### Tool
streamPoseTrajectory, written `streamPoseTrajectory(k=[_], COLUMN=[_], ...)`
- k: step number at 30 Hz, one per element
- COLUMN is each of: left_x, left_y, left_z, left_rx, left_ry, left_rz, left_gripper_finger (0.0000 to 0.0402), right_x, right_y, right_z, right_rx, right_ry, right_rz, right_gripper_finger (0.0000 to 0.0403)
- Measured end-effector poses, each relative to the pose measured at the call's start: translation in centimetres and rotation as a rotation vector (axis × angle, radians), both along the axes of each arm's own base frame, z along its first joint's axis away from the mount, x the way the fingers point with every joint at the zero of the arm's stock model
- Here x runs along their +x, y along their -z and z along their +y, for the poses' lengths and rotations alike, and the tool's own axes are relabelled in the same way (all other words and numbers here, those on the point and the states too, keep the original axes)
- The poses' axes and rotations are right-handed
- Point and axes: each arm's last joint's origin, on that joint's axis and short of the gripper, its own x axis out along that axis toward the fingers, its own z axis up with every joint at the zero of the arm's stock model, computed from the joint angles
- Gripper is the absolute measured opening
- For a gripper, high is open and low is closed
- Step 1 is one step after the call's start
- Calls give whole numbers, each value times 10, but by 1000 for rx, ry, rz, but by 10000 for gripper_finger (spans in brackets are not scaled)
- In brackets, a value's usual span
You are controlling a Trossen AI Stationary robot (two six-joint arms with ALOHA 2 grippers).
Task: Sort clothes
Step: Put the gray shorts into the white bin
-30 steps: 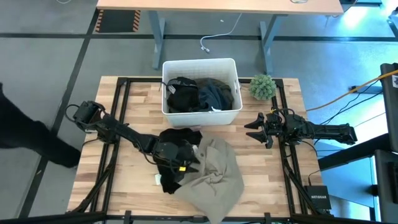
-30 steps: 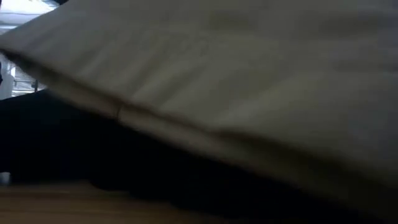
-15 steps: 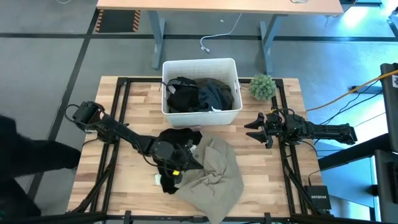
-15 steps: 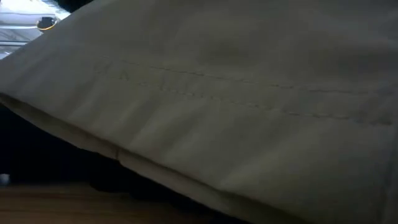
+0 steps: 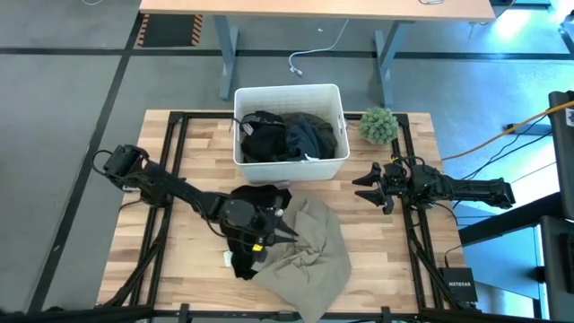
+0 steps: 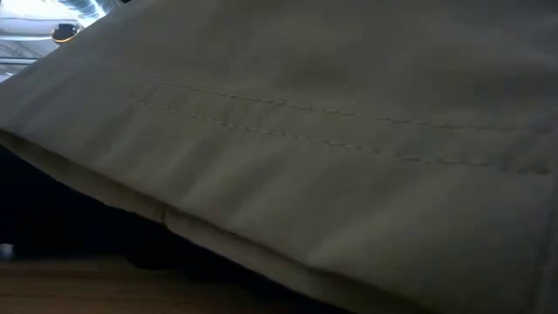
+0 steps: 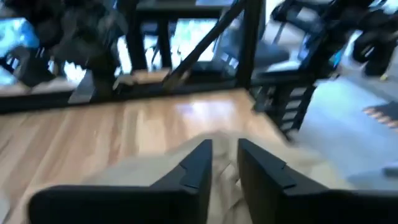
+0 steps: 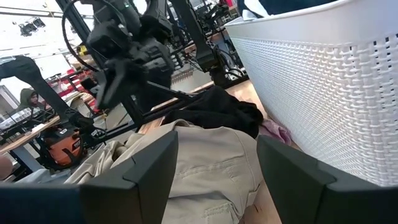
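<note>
Left gripper [image 5: 276, 230] low over khaki garment [image 5: 309, 256] at table front, fingers [image 7: 198, 163] nearly closed, grip on cloth not discernible, black garment [image 5: 254, 199] beside it below white bin [image 5: 289, 94], right gripper [image 5: 366, 186] spread open, idle right of bin.

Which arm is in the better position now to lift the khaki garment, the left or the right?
The left. The left gripper is already over the khaki garment, its fingers nearly closed on the fabric. The right gripper waits open beside the white bin, apart from the pile.
</note>
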Motion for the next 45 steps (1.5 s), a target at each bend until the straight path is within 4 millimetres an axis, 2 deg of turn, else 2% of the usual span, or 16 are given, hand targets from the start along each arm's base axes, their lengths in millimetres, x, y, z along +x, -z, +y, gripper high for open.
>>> streamPoseTrajectory(k=[5,12,16,22,27,30,33,39,42,45], left_x=[0,10,17,21,21,21,20,20,19,19], left_y=[8,25,49,74,84,84,84,81,69,47], left_z=[4,8,13,19,20,21,19,18,12,5], left_rx=[16,24,47,43,127,166,195,242,280,296], left_ry=[-19,-37,-56,-87,-65,-58,-95,-172,-199,-209], left_rz=[110,132,216,317,361,357,352,313,223,120], left_gripper_finger=[142,223,242,249,240,215,165,32,29,33], right_x=[0,0,0,0,0,0,0,0,0,0], right_y=[0,0,0,0,0,0,0,0,0,0], right_z=[0,0,0,0,0,0,0,0,0,0], right_rx=[0,0,0,0,0,0,0,0,0,0], right_ry=[0,0,-1,0,0,0,0,0,0,-1], right_rz=[0,1,0,0,0,0,0,0,0,1], right_gripper_finger=[237,237,237,237,237,237,237,237,237,237])
